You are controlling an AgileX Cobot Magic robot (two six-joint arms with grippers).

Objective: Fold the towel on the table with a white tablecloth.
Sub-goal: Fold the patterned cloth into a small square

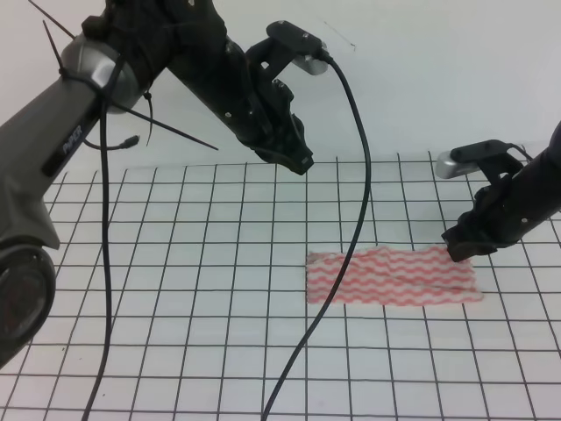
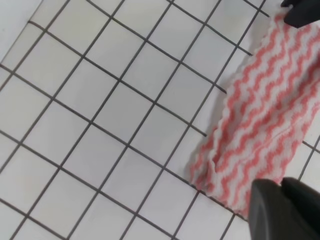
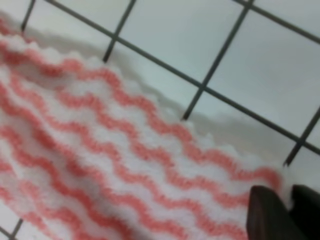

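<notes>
Towel (image 1: 392, 276) flat on table (image 1: 175, 263); black cable (image 1: 351, 210) crosses its left end.

From my high view I can't tell how the left gripper (image 1: 294, 158) holds its fingers; they merge into one dark mass. The right gripper (image 1: 458, 248) covers the towel's (image 1: 392, 276) far right corner, so contact there is hidden. My right wrist view is blurred, cuts the towel (image 3: 115, 170) off at left and bottom, and shows only two dark fingertips (image 3: 265, 215). The left wrist view crops the towel (image 2: 260, 125) at right.
</notes>
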